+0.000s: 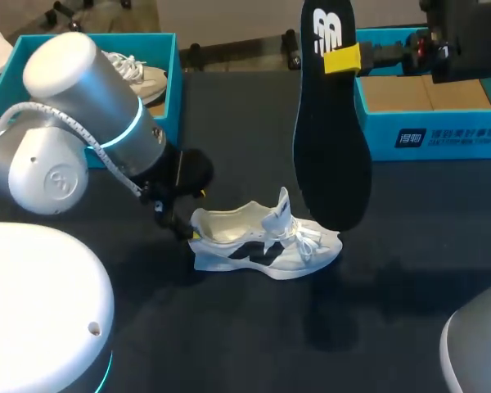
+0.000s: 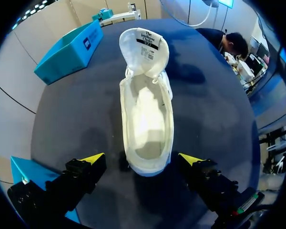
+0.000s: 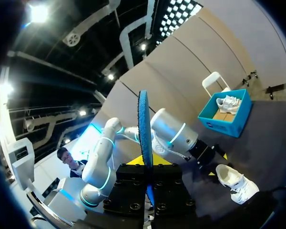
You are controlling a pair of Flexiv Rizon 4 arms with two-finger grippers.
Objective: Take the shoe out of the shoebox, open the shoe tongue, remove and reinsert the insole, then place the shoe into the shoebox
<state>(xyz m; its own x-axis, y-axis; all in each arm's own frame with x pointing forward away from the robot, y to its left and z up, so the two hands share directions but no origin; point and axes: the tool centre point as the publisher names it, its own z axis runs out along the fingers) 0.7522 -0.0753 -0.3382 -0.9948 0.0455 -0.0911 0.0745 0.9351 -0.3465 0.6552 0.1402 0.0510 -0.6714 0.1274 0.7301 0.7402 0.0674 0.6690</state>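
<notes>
A white shoe [image 1: 262, 241] with black stripes stands on the dark table, its tongue [image 2: 145, 47] folded open and its inside empty. My left gripper [image 1: 184, 225] is open at the heel; in the left wrist view the heel of the shoe [image 2: 148, 119] sits between the spread yellow tips of that gripper [image 2: 142, 160], apart from both. My right gripper [image 1: 344, 59] is shut on the top end of the black insole [image 1: 331, 139], which hangs upright above the shoe's toe. The right wrist view shows the insole [image 3: 144, 138] edge-on in the right gripper [image 3: 145, 164], with the shoe [image 3: 236, 181] below.
An open teal shoebox [image 1: 442, 131] stands at the back right, under my right arm. A second teal box [image 1: 8, 90] at the back left holds another white shoe [image 1: 139, 78]. My left arm [image 1: 90, 123] stretches over the table's left side.
</notes>
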